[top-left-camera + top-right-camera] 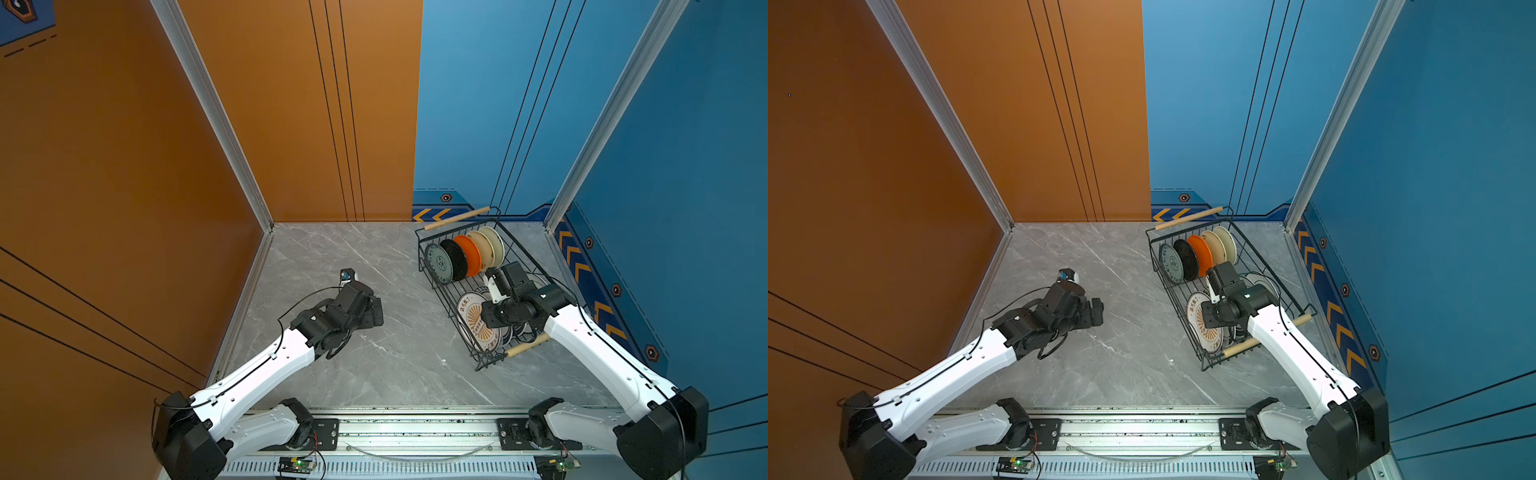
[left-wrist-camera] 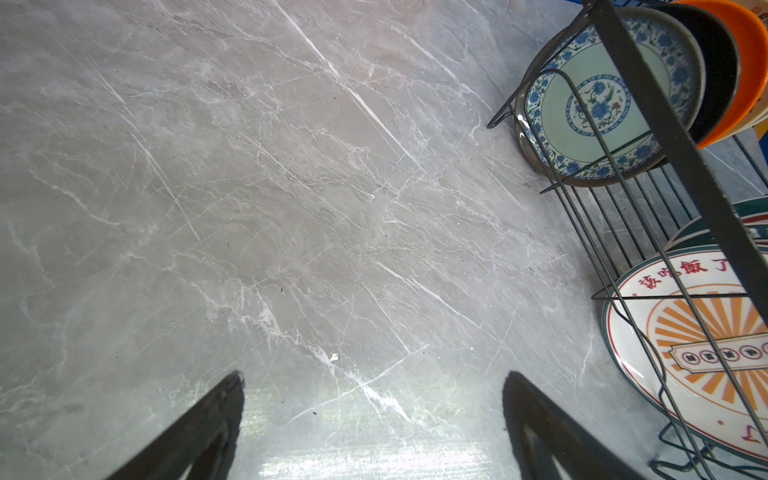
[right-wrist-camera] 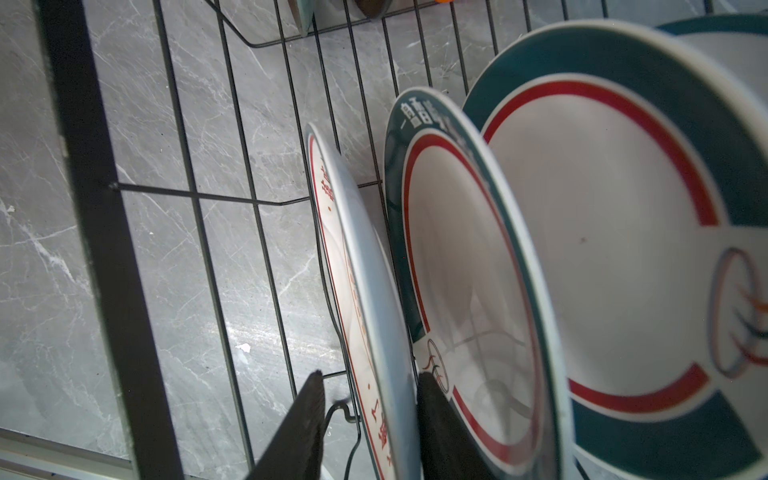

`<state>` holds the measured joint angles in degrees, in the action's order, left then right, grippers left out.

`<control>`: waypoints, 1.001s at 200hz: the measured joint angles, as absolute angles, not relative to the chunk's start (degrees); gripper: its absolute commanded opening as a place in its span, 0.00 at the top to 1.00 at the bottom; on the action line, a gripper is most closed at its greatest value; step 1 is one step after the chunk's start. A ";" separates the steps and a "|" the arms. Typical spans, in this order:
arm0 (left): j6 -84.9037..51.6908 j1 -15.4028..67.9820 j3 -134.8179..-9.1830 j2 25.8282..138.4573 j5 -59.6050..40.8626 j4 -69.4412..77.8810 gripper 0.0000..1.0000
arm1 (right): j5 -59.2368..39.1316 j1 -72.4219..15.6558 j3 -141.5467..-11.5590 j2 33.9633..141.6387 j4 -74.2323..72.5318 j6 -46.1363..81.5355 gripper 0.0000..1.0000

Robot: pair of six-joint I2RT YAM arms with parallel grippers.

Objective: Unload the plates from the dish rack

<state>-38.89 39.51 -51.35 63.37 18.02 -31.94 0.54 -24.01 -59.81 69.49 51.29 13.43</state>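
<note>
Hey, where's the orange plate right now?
In both top views the orange plate stands on edge at the far end of the dish rack, on the right, between the black plate and a cream plate.

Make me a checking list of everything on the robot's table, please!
surface: grey marble table, bare beside the rack.
job's things: rack on the right; five small plates stand at its far end, big plates at its near end, sunburst plate facing the same way as the small ones.
clutter: one tiny white fleck.
grippers: left gripper open over bare table, empty; right gripper astride the sunburst plate's rim, gap at one finger.
cables: black cable loops off the left arm.
surroundings: orange wall, blue wall.
</note>
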 measured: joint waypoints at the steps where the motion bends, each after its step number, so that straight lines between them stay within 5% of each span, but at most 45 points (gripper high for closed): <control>1: -38.89 39.51 -51.35 63.37 18.02 -31.97 0.02 | 0.54 -24.01 -59.79 69.56 51.27 13.43 0.66; 200: -40.38 40.86 -47.97 59.77 20.38 -31.27 0.02 | 7.09 -27.03 -56.90 68.82 50.37 13.32 0.92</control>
<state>-40.38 40.86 -47.97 59.77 20.38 -31.27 7.09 -27.03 -56.90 68.82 50.37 13.32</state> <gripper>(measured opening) 0.979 0.089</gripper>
